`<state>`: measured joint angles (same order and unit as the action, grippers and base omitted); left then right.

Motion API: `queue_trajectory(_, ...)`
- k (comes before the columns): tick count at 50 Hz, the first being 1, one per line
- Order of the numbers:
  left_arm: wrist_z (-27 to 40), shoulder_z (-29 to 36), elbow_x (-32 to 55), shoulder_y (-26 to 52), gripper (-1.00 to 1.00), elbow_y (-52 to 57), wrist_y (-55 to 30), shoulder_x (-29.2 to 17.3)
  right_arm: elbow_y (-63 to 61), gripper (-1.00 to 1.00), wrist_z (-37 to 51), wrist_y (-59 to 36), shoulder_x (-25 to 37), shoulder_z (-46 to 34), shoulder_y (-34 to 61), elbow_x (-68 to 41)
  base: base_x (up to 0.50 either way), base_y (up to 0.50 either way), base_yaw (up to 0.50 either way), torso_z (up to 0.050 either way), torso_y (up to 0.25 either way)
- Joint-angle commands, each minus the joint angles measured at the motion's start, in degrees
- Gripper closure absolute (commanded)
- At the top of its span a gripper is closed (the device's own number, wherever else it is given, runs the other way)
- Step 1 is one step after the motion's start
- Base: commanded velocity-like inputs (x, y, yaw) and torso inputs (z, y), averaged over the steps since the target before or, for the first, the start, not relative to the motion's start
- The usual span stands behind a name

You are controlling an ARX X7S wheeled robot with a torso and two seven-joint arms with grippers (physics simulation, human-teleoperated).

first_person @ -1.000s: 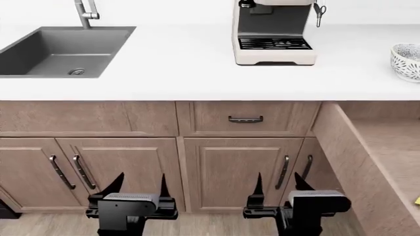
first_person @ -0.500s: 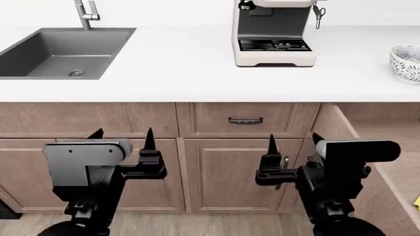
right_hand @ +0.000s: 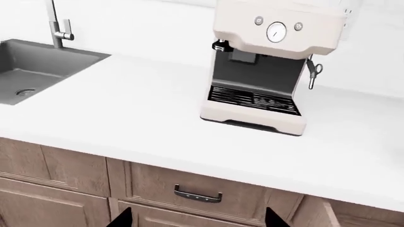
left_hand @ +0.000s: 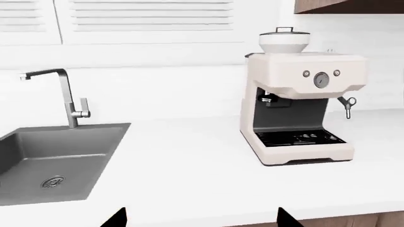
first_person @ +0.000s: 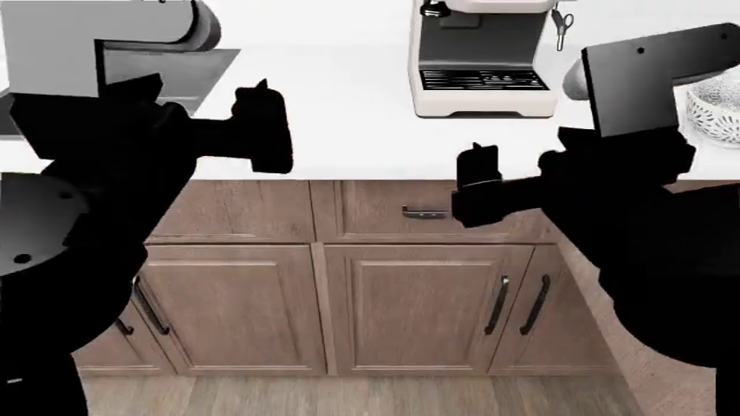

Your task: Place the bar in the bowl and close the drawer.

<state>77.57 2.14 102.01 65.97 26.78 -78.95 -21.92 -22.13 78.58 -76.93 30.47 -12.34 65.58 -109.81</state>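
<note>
The speckled bowl (first_person: 719, 117) stands on the white counter at the far right, partly hidden behind my right arm. The wide wooden drawer stands open at the right; only part of its side wall (first_person: 665, 390) shows below my right arm, and its corner (right_hand: 322, 215) shows in the right wrist view. The yellow bar is hidden. My left gripper (first_person: 260, 126) is open and empty, level with the counter edge, its tips wide apart (left_hand: 202, 220). My right gripper (first_person: 477, 186) is open and empty in front of the small drawer, its tips wide apart (right_hand: 198, 220).
A cream coffee machine (first_person: 480, 61) stands at the back of the counter (first_person: 347, 130). A grey sink (left_hand: 57, 161) with a faucet (left_hand: 66, 99) is at the left. A small drawer with a dark handle (right_hand: 197, 195) sits under the counter, with cabinet doors (first_person: 405, 303) below.
Both arms have risen from cabinet-door height to counter height and now block much of the head view. The open drawer and the bar are mostly covered by the right arm.
</note>
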Motion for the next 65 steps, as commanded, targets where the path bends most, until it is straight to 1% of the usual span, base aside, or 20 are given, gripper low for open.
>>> queue_trajectory(1, 9.04, 7.06, 12.92, 15.45, -1.00, -12.41, 1.24, -3.04, 11.16, -1.00, 9.81, 2.40, 5.53, -12.43, 17.14, -17.31, 0.00, 0.00, 0.00, 0.000, 0.000)
queue_trajectory(3, 9.34, 7.82, 13.60, 15.88, -1.00, -12.51, 1.68, -3.33, 11.47, -1.00, 9.39, 2.76, 5.89, -13.25, 17.41, -17.45, 0.00, 0.00, 0.00, 0.000, 0.000)
queue_trajectory(13, 7.81, 9.41, 13.02, 15.00, -1.00, -12.79, 2.79, -3.90, 11.23, -1.00, 8.14, 4.12, 7.56, -15.95, 17.66, -18.02, -0.07, -0.50, 0.00, 0.000, 0.000)
queue_trajectory(24, 8.36, 12.65, 14.46, 15.21, -1.00, -14.60, 4.20, -4.99, 13.33, -1.00, 6.51, 3.38, 8.71, -19.10, 18.45, -18.50, -0.07, -0.50, 0.00, 0.000, 0.000)
queue_trajectory(46, 7.50, 15.40, 14.85, 16.26, -1.00, -13.90, 6.80, -6.60, 12.74, -1.00, 5.36, 5.01, 10.20, -22.14, 20.52, -19.64, -0.04, -0.50, 0.00, 0.000, 0.000)
queue_trajectory(53, 7.24, 16.25, 15.08, 17.20, -1.00, -14.25, 7.36, -7.24, 13.62, -1.00, 6.08, 4.97, 10.60, -24.35, 22.45, -20.43, -0.02, -0.50, 0.00, 0.000, 0.000)
queue_trajectory(60, 6.41, 18.69, 17.39, 20.21, -1.00, -18.86, 7.31, -7.17, 20.01, -1.00, 7.28, 3.35, 9.81, -29.97, 28.21, -24.54, -0.03, -0.50, 0.00, 0.000, 0.000)
queue_trajectory(65, 4.39, 21.77, 18.79, 23.08, -1.00, -26.25, 5.74, -6.65, 26.49, -1.00, 7.13, 0.56, 8.62, -35.25, 32.82, -27.76, -0.01, -0.50, 0.00, 0.000, 0.000)
